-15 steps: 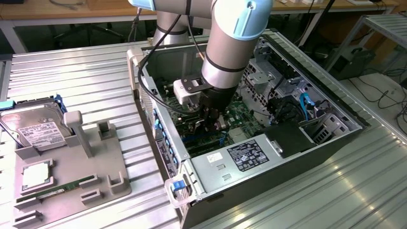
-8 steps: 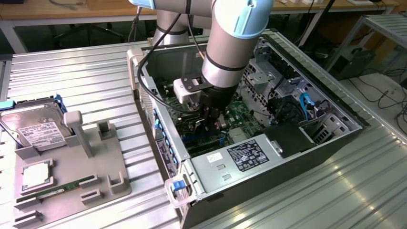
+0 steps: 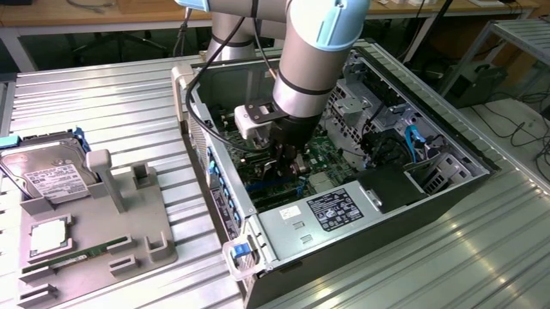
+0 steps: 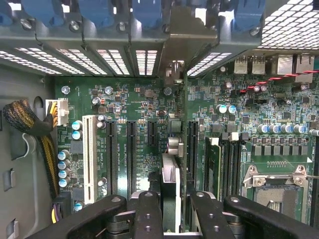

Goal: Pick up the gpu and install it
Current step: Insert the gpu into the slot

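Hand (image 4: 169, 209), closed on the gpu (image 4: 175, 164), holds it edge-down inside the case (image 3: 413, 193), aligning it with a motherboard (image 4: 149, 109) slot.

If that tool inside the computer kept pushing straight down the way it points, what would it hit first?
Probably the motherboard. The tool is shut on the gpu, held edge-on, pointing into the computer case. The card's far edge would likely meet an expansion slot on that board first, though depth is hard to judge.
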